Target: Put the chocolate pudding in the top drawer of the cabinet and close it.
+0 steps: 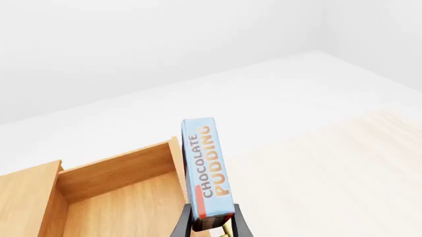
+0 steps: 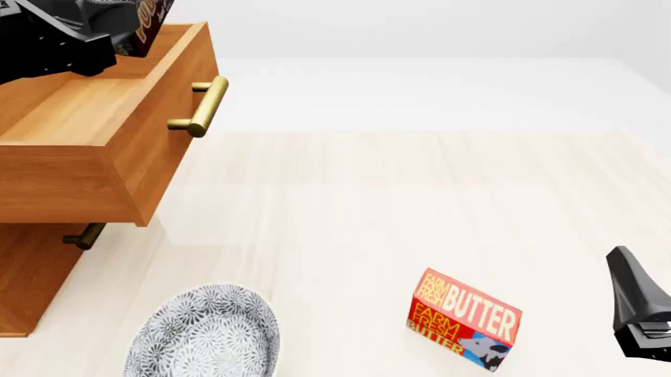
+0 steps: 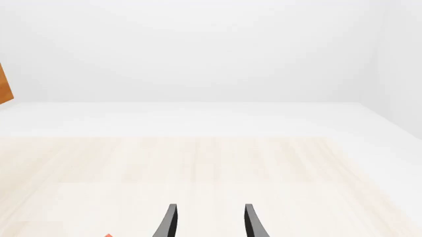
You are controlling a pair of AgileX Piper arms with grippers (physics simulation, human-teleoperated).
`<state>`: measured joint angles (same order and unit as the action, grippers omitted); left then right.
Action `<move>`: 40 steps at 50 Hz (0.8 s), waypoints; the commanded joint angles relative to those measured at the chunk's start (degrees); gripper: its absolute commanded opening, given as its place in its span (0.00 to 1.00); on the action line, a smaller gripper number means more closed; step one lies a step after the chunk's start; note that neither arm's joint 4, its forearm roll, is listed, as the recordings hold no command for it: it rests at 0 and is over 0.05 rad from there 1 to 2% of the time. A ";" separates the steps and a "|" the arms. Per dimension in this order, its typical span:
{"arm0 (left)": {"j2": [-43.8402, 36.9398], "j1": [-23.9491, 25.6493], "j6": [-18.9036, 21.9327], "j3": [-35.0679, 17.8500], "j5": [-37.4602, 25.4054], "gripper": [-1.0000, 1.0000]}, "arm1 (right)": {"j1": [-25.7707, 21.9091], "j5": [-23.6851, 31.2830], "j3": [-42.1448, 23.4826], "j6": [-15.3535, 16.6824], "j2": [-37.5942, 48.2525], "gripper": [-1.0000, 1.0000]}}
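A: What is observed at the left side of the front view?

B: The cabinet (image 2: 31,275) is located at the left edge of the bench (image 2: 419,204). The top drawer (image 2: 126,149) is pulled out, and its brass handle (image 2: 204,106) is seen on the front panel. The lower drawer handle (image 2: 84,236) is partly visible beneath it.

A: Where is the chocolate pudding?

B: The chocolate pudding (image 1: 207,170) is gripped at its lower end by the left claw (image 1: 211,224), whose fingers are closed against both faces of the box. The box is held upright, above the front wall of the open drawer (image 1: 118,192). In the front view only a corner of the box (image 2: 150,23) is shown, next to the dark body of the left arm (image 2: 53,35).

A: What else is noted further right?

B: A patterned grey plate (image 2: 204,334) is placed on the bench in front of the cabinet. A red-orange butter box (image 2: 461,318) is laid flat to its right, well apart from the plate.

A: And the right claw?

B: The right claw (image 3: 207,222) is parted, with nothing between its fingers. It is seen at the right edge of the front view (image 2: 639,310), over bare bench.
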<state>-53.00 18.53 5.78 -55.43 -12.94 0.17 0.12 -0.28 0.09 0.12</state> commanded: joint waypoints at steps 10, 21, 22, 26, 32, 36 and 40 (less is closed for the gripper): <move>-1.16 -4.78 1.70 -3.29 -6.23 0.00 | 0.00 0.00 0.00 0.00 0.00 1.00; -1.56 -8.80 1.19 -4.11 -10.10 0.00 | 0.00 0.00 0.00 0.00 0.00 1.00; -1.67 -9.35 2.04 -3.89 -10.56 0.00 | 0.00 0.00 0.00 0.00 0.00 1.00; -1.58 -10.28 2.49 -4.55 -11.85 0.00 | 0.00 0.00 0.00 0.00 0.00 1.00; -2.04 -12.64 3.15 -5.21 -13.18 0.00 | 0.00 0.00 0.00 0.00 0.00 1.00; -2.70 -13.39 2.86 -5.74 -13.40 0.00 | 0.00 0.00 0.00 0.00 0.00 1.00; -2.67 -14.59 2.55 -5.41 -13.02 0.00 | 0.00 0.00 0.00 0.00 0.00 1.00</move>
<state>-55.19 6.78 7.54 -60.29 -24.98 0.17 0.12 -0.28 0.09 0.12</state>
